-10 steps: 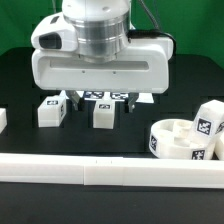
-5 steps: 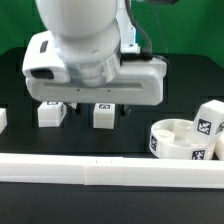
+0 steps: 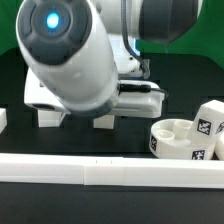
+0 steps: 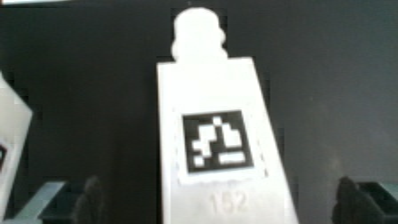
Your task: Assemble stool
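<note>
In the wrist view a white stool leg (image 4: pixel 210 130) with a black-and-white tag and a round peg at its far end lies between my fingers. My gripper (image 4: pixel 217 200) is open; its dark fingertips (image 4: pixel 68 200) stand well apart on either side of the leg without touching it. In the exterior view the arm's large body hides the gripper. Two legs (image 3: pixel 104 121) (image 3: pixel 47 117) peek out beneath it. The round seat (image 3: pixel 178 142) sits at the exterior view's right, with a third leg (image 3: pixel 208 123) standing in its right side.
A long white border rail (image 3: pixel 100 171) runs along the front of the black table. A small white piece (image 3: pixel 3 120) lies at the exterior view's left edge. Another white part (image 4: pixel 13 135) shows at the wrist view's edge.
The arm has swung and tilted over the two legs, so its body now fills the exterior view and hides the gripper and the marker board behind it.
</note>
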You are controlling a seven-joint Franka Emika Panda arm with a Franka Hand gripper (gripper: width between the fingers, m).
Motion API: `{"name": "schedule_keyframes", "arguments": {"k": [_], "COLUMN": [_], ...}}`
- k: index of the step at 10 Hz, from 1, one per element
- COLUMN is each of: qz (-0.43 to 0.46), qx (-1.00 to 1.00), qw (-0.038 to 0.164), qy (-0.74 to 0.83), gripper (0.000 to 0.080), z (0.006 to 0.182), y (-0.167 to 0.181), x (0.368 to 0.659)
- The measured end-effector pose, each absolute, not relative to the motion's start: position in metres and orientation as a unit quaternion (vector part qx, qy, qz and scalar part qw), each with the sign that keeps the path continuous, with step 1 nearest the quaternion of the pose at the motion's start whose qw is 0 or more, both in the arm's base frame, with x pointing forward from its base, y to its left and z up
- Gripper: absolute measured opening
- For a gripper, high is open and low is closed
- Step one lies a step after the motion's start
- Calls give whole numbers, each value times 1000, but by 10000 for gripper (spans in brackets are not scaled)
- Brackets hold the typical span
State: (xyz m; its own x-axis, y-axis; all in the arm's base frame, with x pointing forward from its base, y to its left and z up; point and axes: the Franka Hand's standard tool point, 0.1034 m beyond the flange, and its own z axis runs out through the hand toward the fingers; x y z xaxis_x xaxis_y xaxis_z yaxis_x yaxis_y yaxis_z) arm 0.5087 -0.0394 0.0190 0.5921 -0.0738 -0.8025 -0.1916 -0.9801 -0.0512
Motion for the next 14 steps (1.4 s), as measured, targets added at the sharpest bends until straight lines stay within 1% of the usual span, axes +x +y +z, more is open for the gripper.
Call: {"name": "schedule_keyframes", "arguments": {"k": [2, 3, 4, 5, 6, 8, 9, 10, 11, 12, 13, 14], "qz": [466, 465, 467, 467, 467, 465, 460, 456, 460, 460, 454, 454], "qx": [-879, -880, -879, -878, -878, -880, -883, -885, -883, -881, -885, -885], "qw": [67, 67, 67, 67, 67, 68, 68, 69, 71, 69, 69, 69], "qy": [73, 73, 73, 74, 73, 70, 69, 65, 70, 80, 79, 82], "gripper": [649, 523, 523, 382, 337, 337, 337, 337, 337, 337, 337, 337], "z": [13, 12, 10, 9, 9, 11, 18, 30, 48, 66, 77, 71], "y": [-40, -40, -41, -40, -40, -36, -33, -28, -21, -14, -10, -13], "x": [508, 507, 506, 505, 505, 507, 511, 516, 519, 522, 525, 523]}}
